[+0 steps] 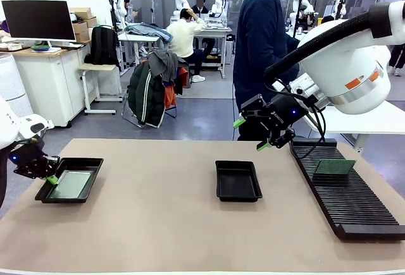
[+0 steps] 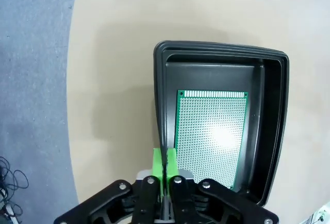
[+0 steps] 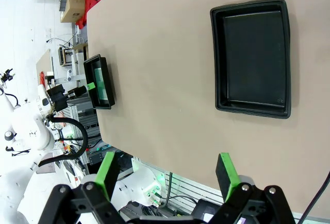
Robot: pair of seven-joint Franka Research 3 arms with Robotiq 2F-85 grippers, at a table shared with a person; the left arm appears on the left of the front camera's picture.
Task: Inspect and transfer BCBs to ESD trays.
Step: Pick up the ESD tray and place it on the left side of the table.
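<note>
Well, one BCB (image 1: 71, 184) lies flat — in left tray (image 1: 82, 160).

Left tray (image 1: 83, 159) holds one BCB (image 1: 69, 184); the rack (image 1: 354, 205) holds another BCB (image 1: 334, 167).

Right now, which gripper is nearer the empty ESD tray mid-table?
Right. The right gripper hovers open off the far-right corner of the empty ESD tray; the left gripper is shut at the other tray.
</note>
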